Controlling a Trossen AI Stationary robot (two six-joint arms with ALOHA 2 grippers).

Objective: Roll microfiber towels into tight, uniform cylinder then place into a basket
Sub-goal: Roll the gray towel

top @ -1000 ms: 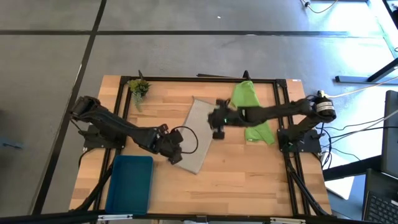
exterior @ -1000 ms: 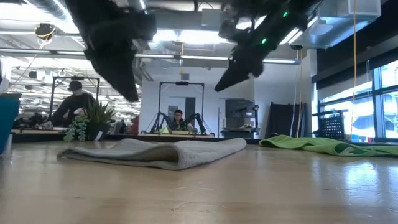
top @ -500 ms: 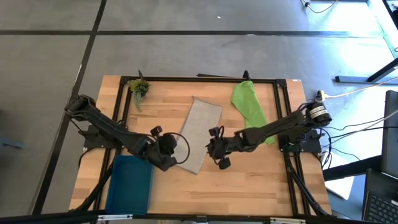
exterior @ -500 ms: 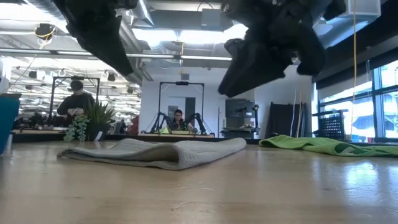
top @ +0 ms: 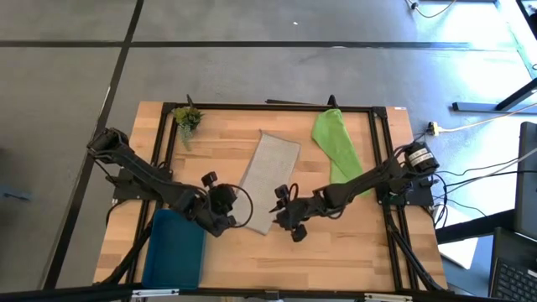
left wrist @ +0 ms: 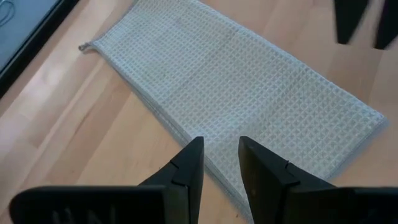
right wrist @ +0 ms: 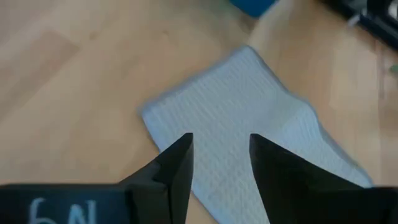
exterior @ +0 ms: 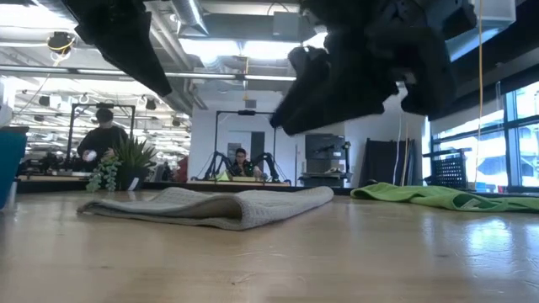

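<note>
Light grey waffle-weave microfiber towel [top: 268, 182] lies flat and folded, unrolled, on the wooden table [top: 352, 243]. Left gripper [top: 228, 211] hovers at the towel's near-left edge, jaws parted a narrow gap, holding nothing. Right gripper [top: 284, 220] hovers just off its near corner, jaws parted, empty. Lime green towel [top: 338, 144] lies beyond the grey towel's right side. Teal rectangular plastic basket [top: 174, 250] sits left of the grey towel's near end.
</note>
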